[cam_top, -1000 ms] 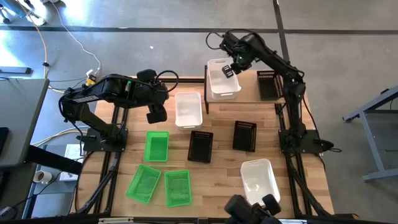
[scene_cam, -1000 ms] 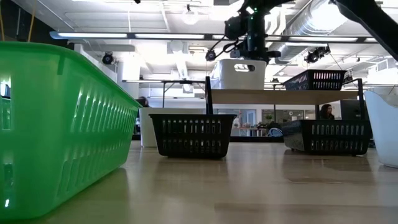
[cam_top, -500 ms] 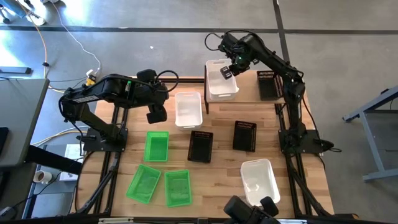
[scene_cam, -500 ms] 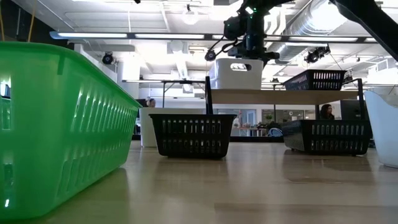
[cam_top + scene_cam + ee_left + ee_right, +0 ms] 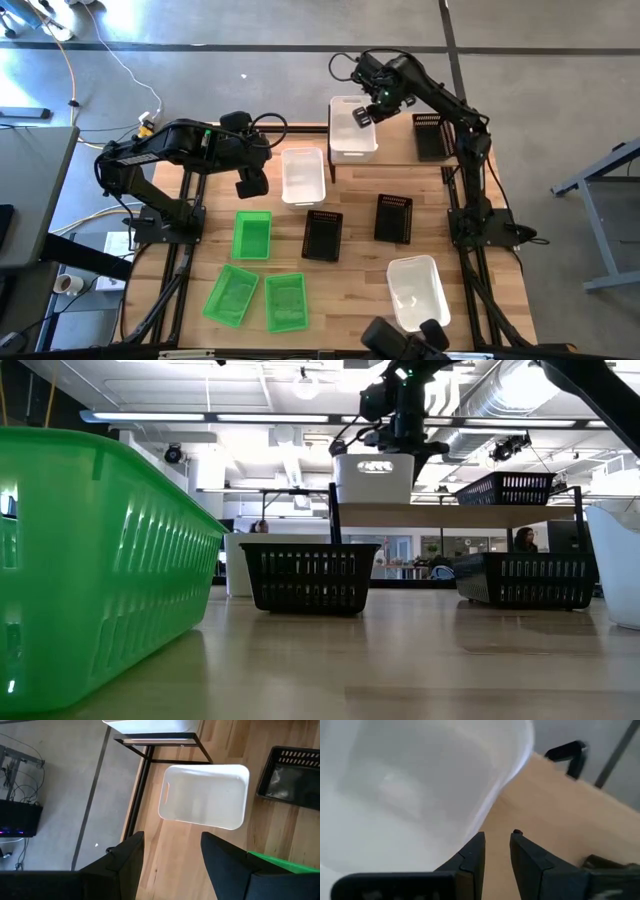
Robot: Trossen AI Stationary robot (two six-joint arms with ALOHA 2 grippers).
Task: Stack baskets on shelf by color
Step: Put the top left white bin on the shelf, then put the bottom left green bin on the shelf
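My right gripper (image 5: 364, 113) is nearly shut, with nothing between its fingers, against the outside of a white basket (image 5: 350, 130) that sits at the left end of the shelf (image 5: 400, 152); the low view shows this basket (image 5: 375, 478) on the shelf plank (image 5: 450, 514). A black basket (image 5: 431, 137) rests on the shelf's right end. My left gripper (image 5: 250, 184) hovers open beside a second white basket (image 5: 303, 175) on the table, also seen from the left wrist as the white basket (image 5: 205, 795) ahead of the gripper (image 5: 172, 855). On the table stand a third white basket (image 5: 417, 290), two black baskets (image 5: 322, 235) (image 5: 393, 218) and three green ones (image 5: 252, 234) (image 5: 231, 294) (image 5: 286, 301). My right gripper presses against the white basket's right long wall (image 5: 492, 805), near the far end, coming from above and pointing down. The fingers (image 5: 475, 852) stand close together at that wall's rim; the rim itself shows to the left of them. The basket's bottom (image 5: 375, 501) sits about level on the shelf.
The shelf's black legs (image 5: 165, 751) stand just beyond the white basket near my left gripper. In the low view a green basket (image 5: 100, 550) fills the near left. Bare plank lies between the two baskets on the shelf.
My right gripper moved a little toward the table's left, pushing the white basket along the shelf. The basket shifted toward the shelf's left end and turned squarer to the plank.
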